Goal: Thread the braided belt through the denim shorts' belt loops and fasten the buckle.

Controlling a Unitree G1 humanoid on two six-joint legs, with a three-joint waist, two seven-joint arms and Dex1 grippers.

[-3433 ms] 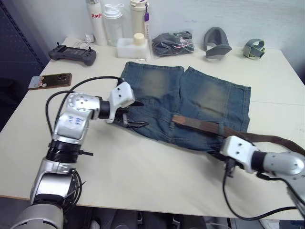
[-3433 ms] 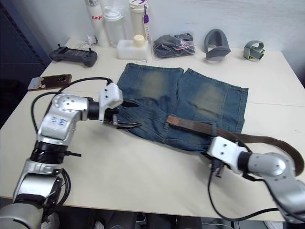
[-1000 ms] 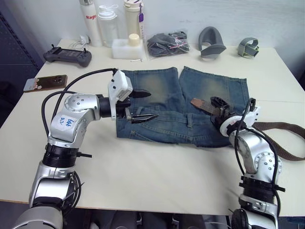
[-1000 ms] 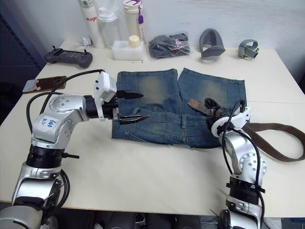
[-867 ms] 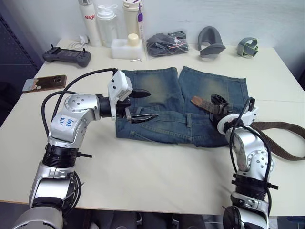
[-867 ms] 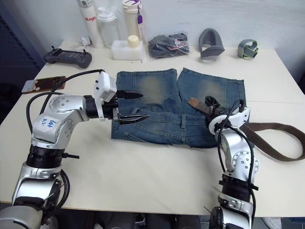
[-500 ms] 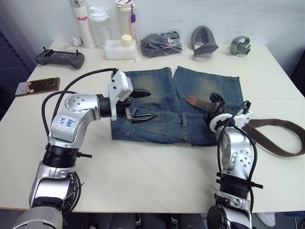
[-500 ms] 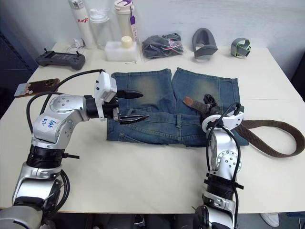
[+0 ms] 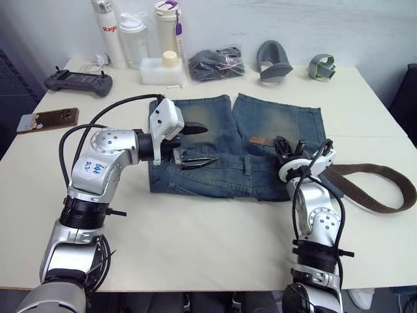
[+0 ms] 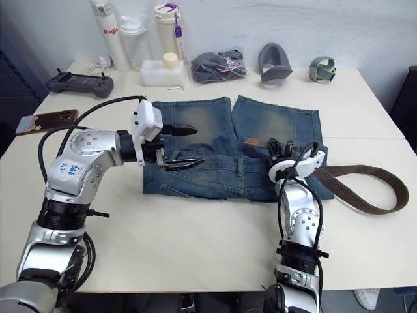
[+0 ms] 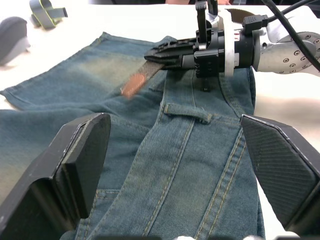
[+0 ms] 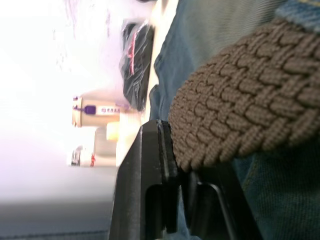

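Observation:
The denim shorts [image 9: 215, 124] lie flat mid-table with the waistband toward me. My right gripper [image 9: 284, 145] hovers over their right leg, shut on the braided belt [image 9: 374, 189] just behind its tan tip [image 9: 260, 140]. From there the belt trails right in a long curve on the table. In the left wrist view the tan tip [image 11: 134, 83] sticks out past the right gripper [image 11: 167, 52], just beyond a belt loop [image 11: 189, 112]. My left gripper [image 9: 207, 145] is open above the waistband's left half, holding nothing. The buckle is hidden.
Along the back edge stand bottles [image 9: 133, 39], a white box [image 9: 159, 68], a bagged dark cloth [image 9: 212, 63], a grey holder [image 9: 272, 59] and a green strap [image 9: 320, 65]. A controller [image 9: 75, 81] and a phone [image 9: 49, 119] lie at the back left.
The camera has shifted. The right gripper came up from the shorts' near edge and took hold of the belt behind its tip. Over the last second its forearm swung in. The left gripper stayed open.

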